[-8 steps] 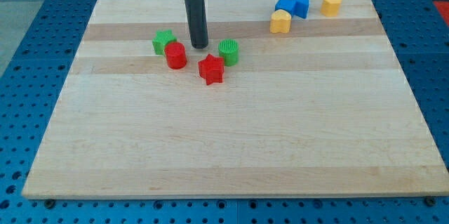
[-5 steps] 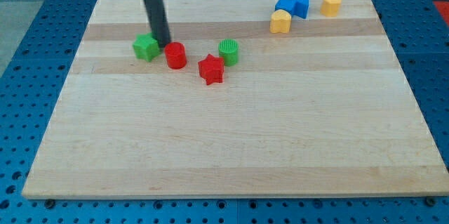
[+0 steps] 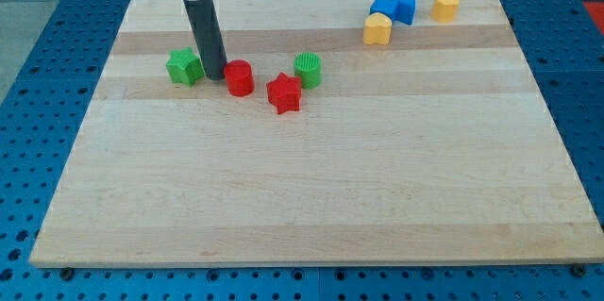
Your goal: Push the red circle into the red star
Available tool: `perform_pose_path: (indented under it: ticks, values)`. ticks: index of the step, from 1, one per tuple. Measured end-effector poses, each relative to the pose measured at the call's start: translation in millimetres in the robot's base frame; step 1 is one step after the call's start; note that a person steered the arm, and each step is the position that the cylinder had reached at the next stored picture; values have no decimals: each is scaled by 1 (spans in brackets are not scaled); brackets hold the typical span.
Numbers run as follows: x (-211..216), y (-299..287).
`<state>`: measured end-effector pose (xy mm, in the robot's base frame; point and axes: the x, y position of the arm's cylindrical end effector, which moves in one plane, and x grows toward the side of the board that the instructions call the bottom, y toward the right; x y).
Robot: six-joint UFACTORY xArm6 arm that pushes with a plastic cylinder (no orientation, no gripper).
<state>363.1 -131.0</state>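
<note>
The red circle stands on the wooden board, left of the board's middle near the view's top. The red star lies just to its right and slightly lower, a small gap between them. My tip rests on the board right at the red circle's left side, between it and a green star-like block. The rod rises straight up from the tip toward the view's top.
A green cylinder stands just up and right of the red star. Two blue blocks and two yellow blocks cluster at the top right. The board's edge runs along the view's bottom.
The rod moved left from between the red circle and green cylinder to the circle's left side. The green star-like block was pushed left. The red circle shifted slightly right.
</note>
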Motion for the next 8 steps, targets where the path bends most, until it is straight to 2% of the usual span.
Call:
perform_pose_path:
  ticks: [3, 5, 6, 8]
  values:
    - [11, 61]
    - [55, 81]
    - [55, 77]
    - [53, -11]
